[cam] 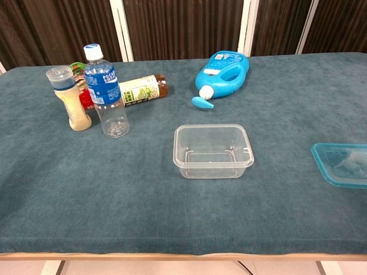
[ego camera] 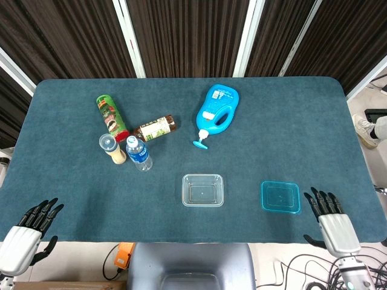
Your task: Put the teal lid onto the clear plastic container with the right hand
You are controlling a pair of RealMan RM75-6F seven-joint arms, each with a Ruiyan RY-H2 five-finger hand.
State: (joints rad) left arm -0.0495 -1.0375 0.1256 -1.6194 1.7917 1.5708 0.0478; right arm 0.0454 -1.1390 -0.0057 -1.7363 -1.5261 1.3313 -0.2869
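Note:
The clear plastic container (ego camera: 203, 190) (cam: 213, 150) stands upright and uncovered near the table's front middle. The teal lid (ego camera: 280, 197) (cam: 342, 164) lies flat on the cloth to its right, cut off by the frame edge in the chest view. My right hand (ego camera: 329, 219) hovers at the table's front right edge, just right of the lid and apart from it, fingers spread and holding nothing. My left hand (ego camera: 27, 228) hangs past the front left corner, fingers apart and empty. Neither hand shows in the chest view.
At the back left stand a water bottle (ego camera: 139, 153) (cam: 106, 91) and a spice shaker (ego camera: 112, 148) (cam: 70, 99), with a green can (ego camera: 111, 116) and a brown bottle (ego camera: 155, 128) lying beside them. A blue detergent jug (ego camera: 216, 110) (cam: 222, 71) lies behind the container.

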